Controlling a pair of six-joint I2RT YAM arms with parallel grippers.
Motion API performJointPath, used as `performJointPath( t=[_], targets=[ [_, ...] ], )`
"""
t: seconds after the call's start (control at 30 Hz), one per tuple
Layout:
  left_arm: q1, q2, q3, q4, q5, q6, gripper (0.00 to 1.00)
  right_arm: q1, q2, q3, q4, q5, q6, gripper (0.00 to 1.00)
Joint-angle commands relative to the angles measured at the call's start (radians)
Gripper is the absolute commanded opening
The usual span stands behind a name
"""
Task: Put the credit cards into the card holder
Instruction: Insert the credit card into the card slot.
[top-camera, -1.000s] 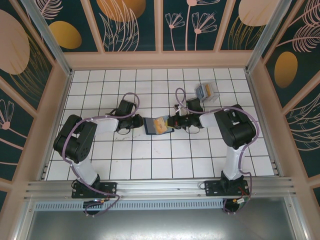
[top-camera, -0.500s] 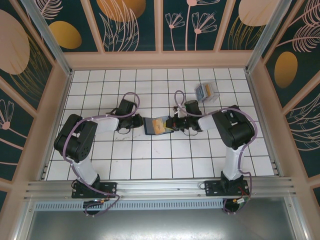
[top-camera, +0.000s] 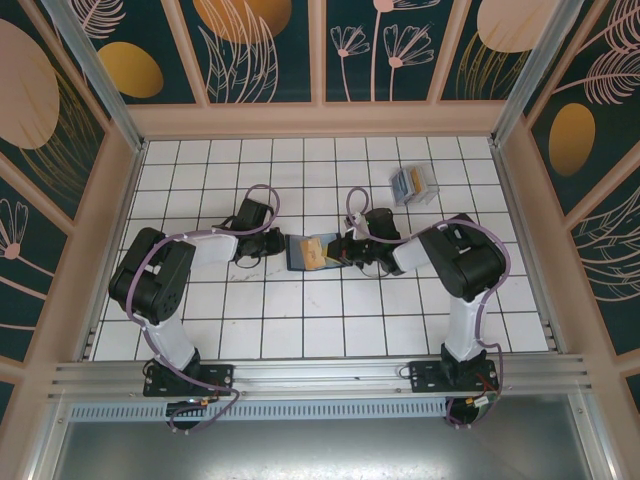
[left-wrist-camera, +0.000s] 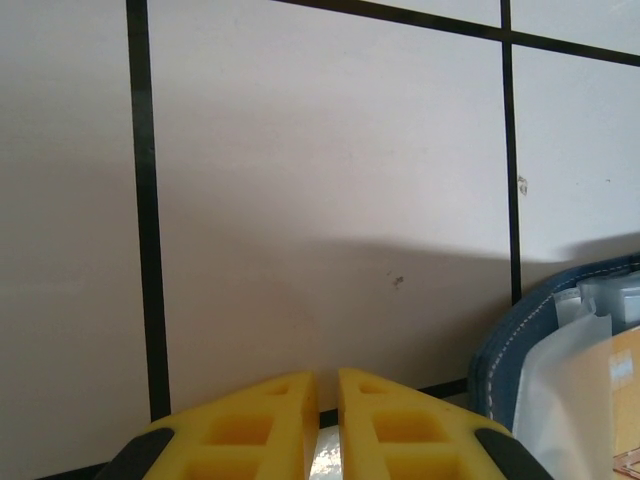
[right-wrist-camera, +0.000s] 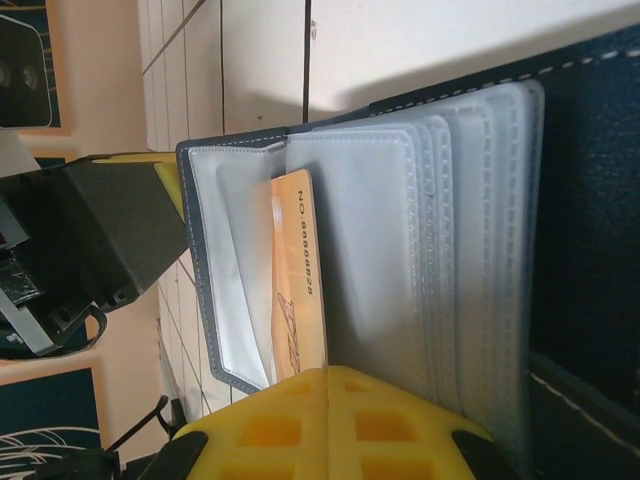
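The card holder (top-camera: 298, 252) lies open in the middle of the table, dark navy (right-wrist-camera: 590, 200) with grey slotted lining. A tan-orange credit card (right-wrist-camera: 298, 270) stands partly inside one of its left slots. My right gripper (right-wrist-camera: 328, 372) is shut on that card's near end and reaches in from the holder's right (top-camera: 343, 252). My left gripper (top-camera: 279, 243) sits at the holder's left edge (left-wrist-camera: 500, 350). Its jaws (left-wrist-camera: 327, 378) are almost together, and a pale glossy strip like the lining shows in the slit. One yellow finger (right-wrist-camera: 150, 168) shows behind the holder's left flap.
A clear-grey plastic rack (top-camera: 413, 184) with several more cards stands at the back right. The white gridded table (top-camera: 320, 320) is walled on three sides by patterned panels. Both arms' cables loop above the holder.
My right gripper has moved left with the card, pushing it further into the holder. The holder has shifted slightly left. The left arm has stayed put.
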Motion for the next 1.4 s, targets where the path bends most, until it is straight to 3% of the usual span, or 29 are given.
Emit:
performJointPath(
  t=[0.0, 0.5, 0.63, 0.83, 1.0, 1.37],
  targets=[
    [-0.002, 0.059, -0.03, -0.003, -0.023, -0.003, 0.17, 0.013, -0.035, -0.014, -0.03, 0.082, 0.006, 0.0],
    [-0.001, 0.064, -0.033, 0.009, -0.011, -0.014, 0.17, 0.018, -0.046, -0.03, 0.012, 0.134, 0.024, 0.0],
    [0.0, 0.064, -0.035, 0.013, 0.005, -0.019, 0.16, 0.026, -0.068, -0.032, -0.021, 0.197, 0.006, 0.0],
    [-0.001, 0.028, -0.093, 0.064, 0.072, -0.051, 0.15, 0.065, -0.094, -0.059, 0.028, 0.256, 0.062, 0.0],
    [-0.001, 0.037, -0.085, 0.073, 0.089, -0.061, 0.15, 0.086, -0.049, -0.056, 0.113, 0.226, 0.126, 0.0],
    [-0.001, 0.047, -0.078, 0.057, 0.082, -0.06, 0.14, 0.077, -0.071, -0.034, 0.019, 0.261, 0.082, 0.0]
  ],
)
